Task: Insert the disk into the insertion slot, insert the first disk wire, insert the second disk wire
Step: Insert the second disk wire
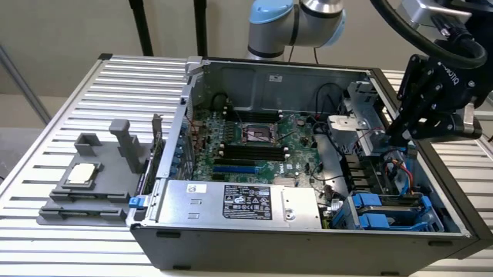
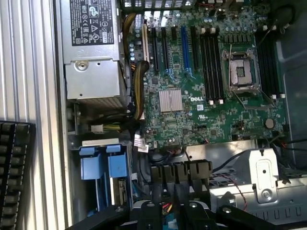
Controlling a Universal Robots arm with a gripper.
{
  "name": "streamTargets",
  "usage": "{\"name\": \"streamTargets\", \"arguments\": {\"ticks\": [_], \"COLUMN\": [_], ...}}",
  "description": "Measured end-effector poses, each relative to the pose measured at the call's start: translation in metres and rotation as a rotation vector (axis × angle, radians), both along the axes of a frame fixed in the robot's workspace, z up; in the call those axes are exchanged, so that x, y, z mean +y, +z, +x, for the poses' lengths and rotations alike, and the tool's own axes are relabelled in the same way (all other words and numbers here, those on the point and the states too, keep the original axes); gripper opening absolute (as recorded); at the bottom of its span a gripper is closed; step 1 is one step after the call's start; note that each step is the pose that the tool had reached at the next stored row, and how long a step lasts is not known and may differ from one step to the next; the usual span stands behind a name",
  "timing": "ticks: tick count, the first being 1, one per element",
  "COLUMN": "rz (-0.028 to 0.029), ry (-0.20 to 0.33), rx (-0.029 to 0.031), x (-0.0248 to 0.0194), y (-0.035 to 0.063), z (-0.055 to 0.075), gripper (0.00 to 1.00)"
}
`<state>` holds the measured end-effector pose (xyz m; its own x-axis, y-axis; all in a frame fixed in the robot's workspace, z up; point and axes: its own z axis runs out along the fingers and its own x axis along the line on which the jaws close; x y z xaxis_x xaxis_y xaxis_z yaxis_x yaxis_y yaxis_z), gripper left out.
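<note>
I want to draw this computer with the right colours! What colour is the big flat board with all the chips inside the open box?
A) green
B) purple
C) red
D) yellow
A: the motherboard lying inside the open computer case is green, in both the exterior view and the wrist view.

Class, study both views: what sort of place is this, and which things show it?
Probably a robotics lab bench for computer assembly: an open computer case lies on a slatted metal table, its motherboard exposed, with a robot arm's gripper over it.
</note>
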<state>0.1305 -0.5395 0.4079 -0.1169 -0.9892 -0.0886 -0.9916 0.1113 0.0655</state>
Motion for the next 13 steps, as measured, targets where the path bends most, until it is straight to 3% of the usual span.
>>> {"name": "streamTargets", "arguments": {"ticks": [4,5,6,8,13], "rz": [-0.0102,-0.0159,-0.0264,-0.0591,-0.1487], "ry": [0.0,0.0,0.0,0.0,0.0], "rx": [-0.0016,-0.0017,-0.0017,-0.0018,-0.0017], "x": [0.0081,0.0091,0.01,0.0118,0.0155], "y": [0.0,0.0,0.0,0.0,0.0], "z": [0.013,0.017,0.02,0.021,0.021], "gripper": [0.25,0.25,0.25,0.25,0.25]}}
